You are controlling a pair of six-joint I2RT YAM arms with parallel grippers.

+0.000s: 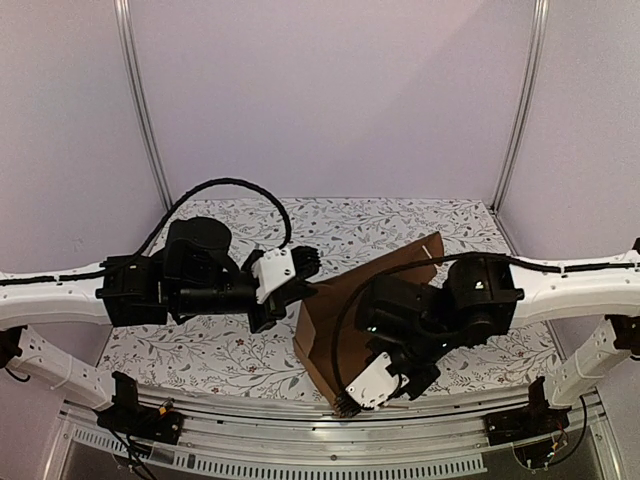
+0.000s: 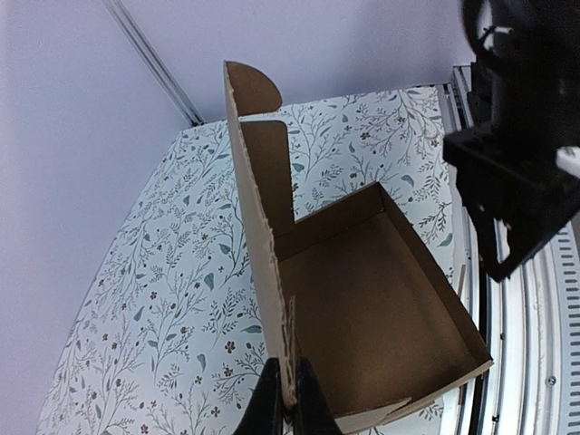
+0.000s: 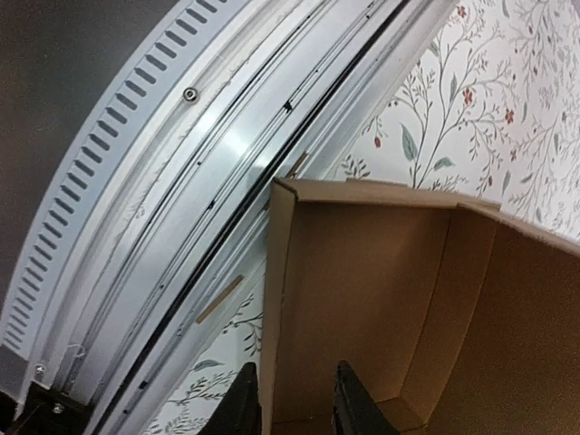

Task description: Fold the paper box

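Observation:
The paper box (image 1: pixel 325 320) is plain brown cardboard, partly formed, near the table's front middle. In the left wrist view the paper box (image 2: pixel 362 299) has raised side walls and a tall flap with a rounded tab standing at its left. My left gripper (image 2: pixel 288 399) is shut on the top edge of that tall left wall; from above it (image 1: pixel 305 290) sits at the box's left top corner. My right gripper (image 3: pixel 294 403) is open, its fingers (image 3: pixel 245 403) straddling the near wall of the paper box (image 3: pixel 362 290) without pinching it. From above it (image 1: pixel 352 398) is at the front edge.
A floral cloth (image 1: pixel 200 350) covers the table. A metal rail (image 3: pixel 181 181) runs along the near edge, close to the box's front wall. A small tan strip (image 3: pixel 220 299) lies by the rail. The right arm (image 2: pixel 521 163) hangs over the box's near side.

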